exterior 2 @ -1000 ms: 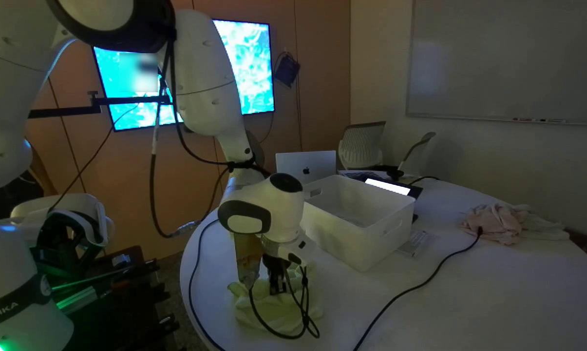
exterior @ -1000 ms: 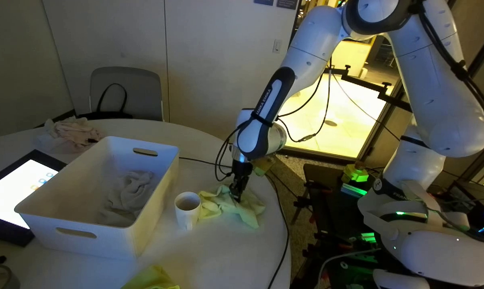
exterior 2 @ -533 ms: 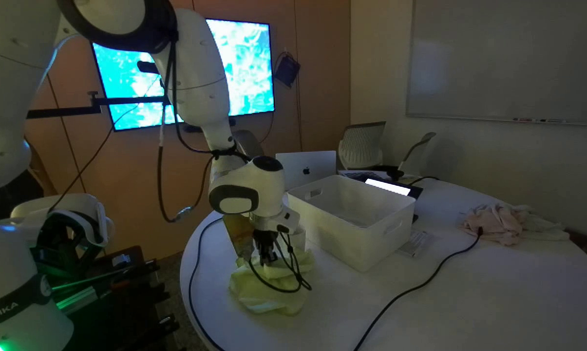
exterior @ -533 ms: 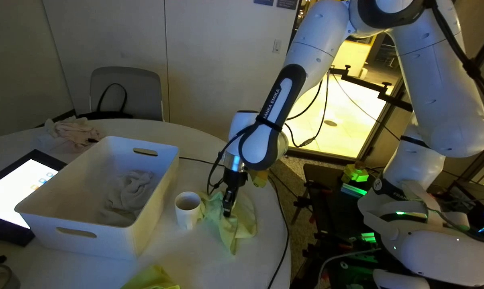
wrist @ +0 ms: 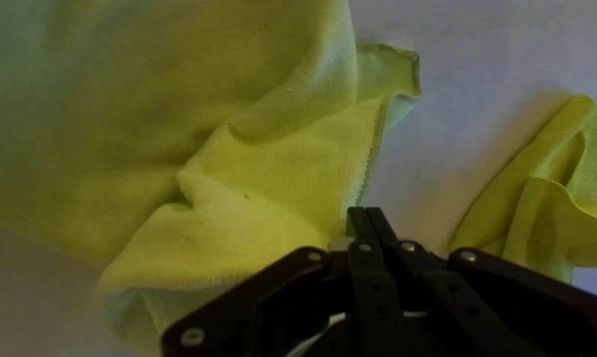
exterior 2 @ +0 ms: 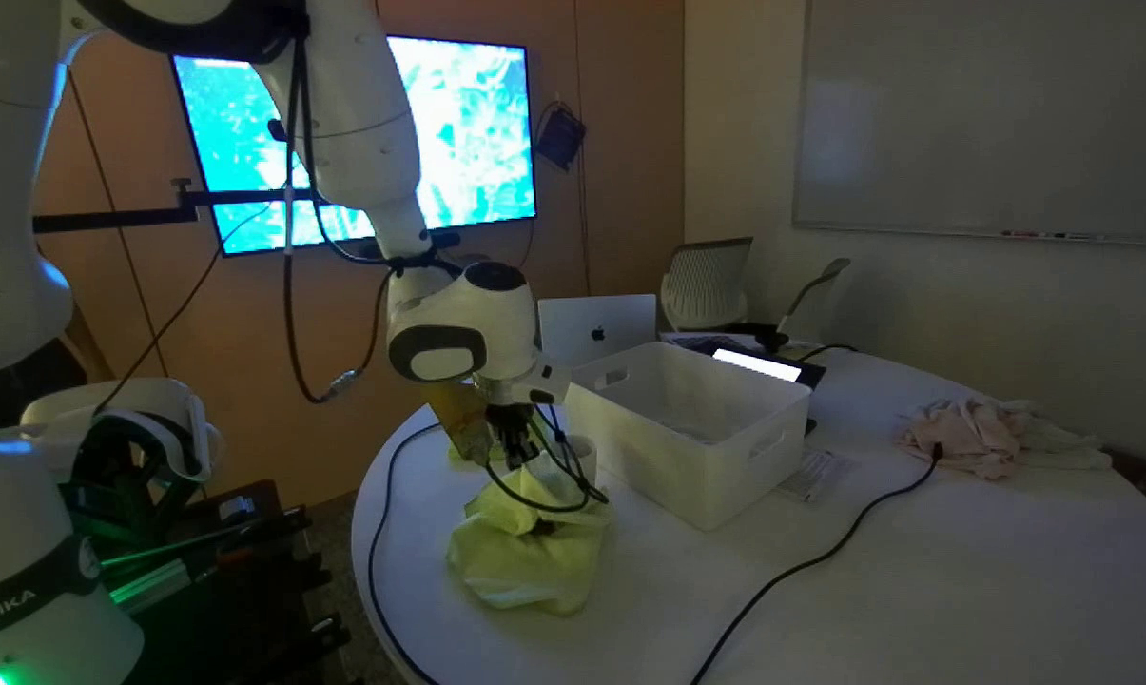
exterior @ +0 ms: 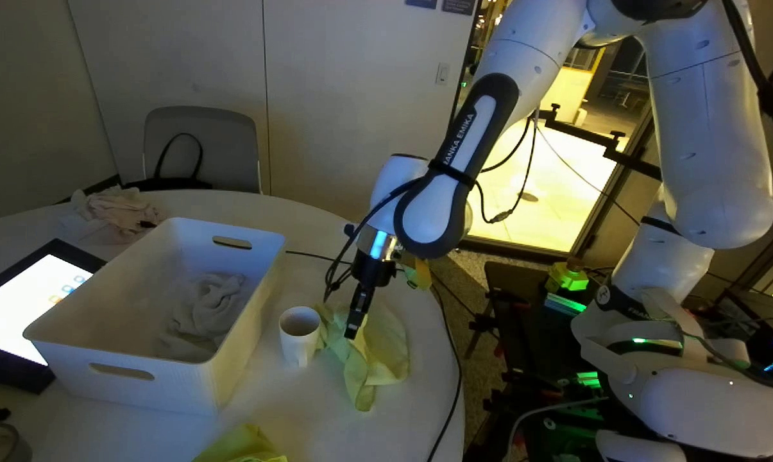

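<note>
- As the arm [exterior: 700, 128] arches past the upper border in an exterior view, its forearm [exterior: 473, 131] slants steeply down over the round white table [exterior: 335, 417].
- Wrist [exterior: 392, 186]: bent beneath the forearm and tipped, so that the gripper [wrist: 366, 210] points obliquely downward rather than hanging vertical.
- Fingers [wrist: 360, 225]: clenched flush against one another, as the wrist view confirms.
- Crumpled yellow cloth [exterior: 383, 346]: on the table below the fingers, loosely folded, a corner trailing away. Contact between fingers and cloth cannot be determined.
- White mug [exterior: 299, 337]: upright, just beside the cloth, standing between it and the white bin [exterior: 181, 388].
- Grey cloth [exterior: 210, 308]: bunched inside the bin.
- Second yellow cloth [exterior: 240, 447]: on the table, apart from the first, partly cut off by the lower border in an exterior view.
- Black cable [exterior 2: 289, 295]: hanging from the arm in a loop, noted in both exterior views.
</note>
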